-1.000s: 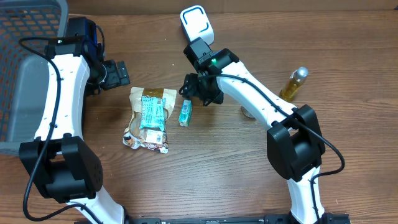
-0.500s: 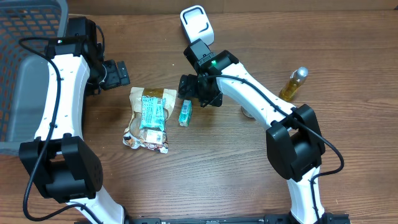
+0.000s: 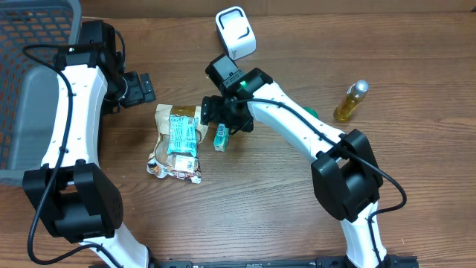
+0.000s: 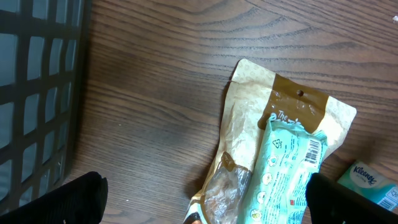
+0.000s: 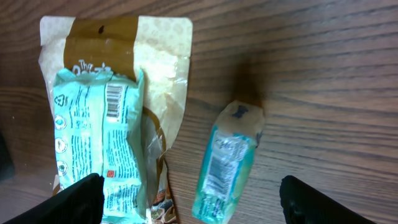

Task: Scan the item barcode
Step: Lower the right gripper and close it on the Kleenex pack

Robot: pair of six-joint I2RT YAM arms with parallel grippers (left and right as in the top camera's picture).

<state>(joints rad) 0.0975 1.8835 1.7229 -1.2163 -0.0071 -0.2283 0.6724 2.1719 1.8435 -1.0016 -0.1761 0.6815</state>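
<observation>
Right wrist view: the right end effector [image 5: 194, 202] hangs wide open and empty above the Kleenex tissue pack [image 5: 227, 163], pickup and scan not yet done.

Packet [image 3: 182, 134] lies on pouch [image 3: 175, 170], small pack [image 3: 221, 136] just to its right.

Two arms, one left arm [image 3: 71, 104] and one right arm [image 3: 290, 119], stand at one wooden table [image 3: 416, 216]. The packaged goods include one brown pouch [image 3: 163, 115], one teal packet [image 3: 183, 134] and one small tissue pack [image 3: 221, 137]. Besides these there is one white scanner [image 3: 236, 32], one amber bottle [image 3: 351, 100] and one mesh basket [image 3: 30, 45].
</observation>
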